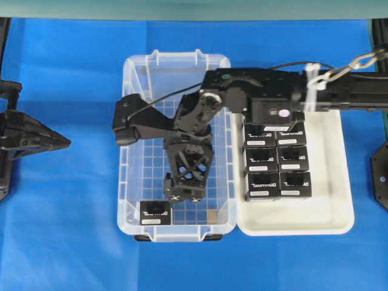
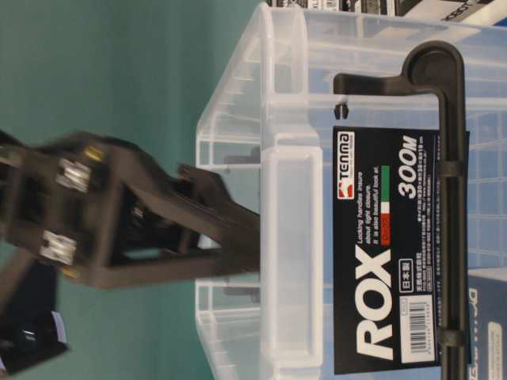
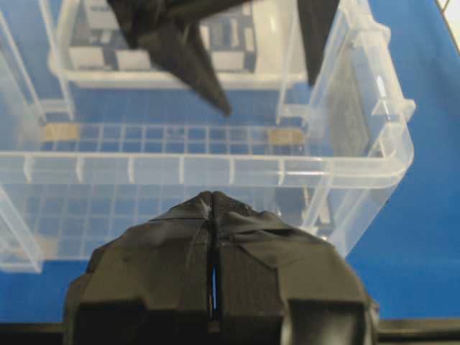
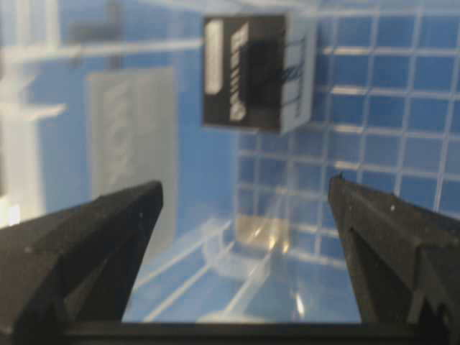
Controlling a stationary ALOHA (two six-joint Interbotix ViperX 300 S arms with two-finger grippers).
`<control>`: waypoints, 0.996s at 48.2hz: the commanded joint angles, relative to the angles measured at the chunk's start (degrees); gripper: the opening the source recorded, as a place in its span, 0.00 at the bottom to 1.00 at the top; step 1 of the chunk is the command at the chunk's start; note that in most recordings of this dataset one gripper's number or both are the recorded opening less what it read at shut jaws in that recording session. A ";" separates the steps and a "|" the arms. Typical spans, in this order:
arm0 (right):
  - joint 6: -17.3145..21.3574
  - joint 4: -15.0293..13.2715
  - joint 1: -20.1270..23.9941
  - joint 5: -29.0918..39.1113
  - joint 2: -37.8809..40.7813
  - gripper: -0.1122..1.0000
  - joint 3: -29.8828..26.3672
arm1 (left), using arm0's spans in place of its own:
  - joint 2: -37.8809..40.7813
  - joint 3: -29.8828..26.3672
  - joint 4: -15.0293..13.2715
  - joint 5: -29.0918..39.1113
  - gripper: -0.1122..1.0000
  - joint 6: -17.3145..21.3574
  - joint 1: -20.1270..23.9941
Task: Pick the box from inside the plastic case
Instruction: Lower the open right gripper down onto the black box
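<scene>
Inside the plastic case [image 1: 130, 200], right gripper [image 4: 244, 208] wide above the box [image 4: 255, 72]

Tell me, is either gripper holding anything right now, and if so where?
Nothing is held. The right gripper is open inside the plastic case, short of the box on its floor. The left gripper is shut on nothing, outside the case.

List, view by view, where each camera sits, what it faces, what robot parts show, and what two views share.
Overhead: above the table, looking down on the large clear ribbed plastic case, shallow white tray, both arms.
Table-level: low, against the case's labelled wall; one blurred arm.
Left wrist: outside the case, facing it; shut left gripper foremost.
Right wrist: above the case, looking past the open right gripper at the small black carton box.
Shared: overhead and right wrist both show that box.
</scene>
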 commanded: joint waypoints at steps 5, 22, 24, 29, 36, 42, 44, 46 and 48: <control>-0.79 1.58 0.44 -1.67 4.04 1.00 -0.44 | 0.26 -1.49 0.18 -0.26 0.04 0.00 0.09; -7.12 8.35 1.32 -5.01 10.28 1.00 -2.20 | 0.44 -1.14 0.09 -0.35 0.04 0.09 0.35; -7.38 8.35 1.41 -5.36 10.63 1.00 -2.29 | 0.35 -1.05 0.18 -0.26 0.04 0.09 0.35; -7.56 8.35 1.58 -6.15 11.78 1.00 -2.55 | 0.44 -0.97 0.18 -0.35 0.04 0.09 0.44; -8.79 8.53 1.85 -7.65 12.92 1.00 -2.55 | 0.35 -0.88 0.18 -0.35 0.04 0.18 0.88; -9.67 9.58 2.55 -8.00 13.71 1.00 -2.64 | 0.26 -0.88 0.09 -0.26 0.04 0.26 1.05; -9.67 9.84 2.81 -7.82 13.89 1.00 -2.64 | 0.26 -0.88 0.18 -0.26 0.04 0.35 1.14; -9.67 9.84 3.08 -7.82 14.15 1.00 -2.64 | 0.26 -0.79 0.18 -0.35 0.04 0.35 1.23; -9.67 9.84 3.34 -8.09 14.33 1.00 -2.55 | 0.26 -0.79 0.18 -0.26 0.04 0.35 1.14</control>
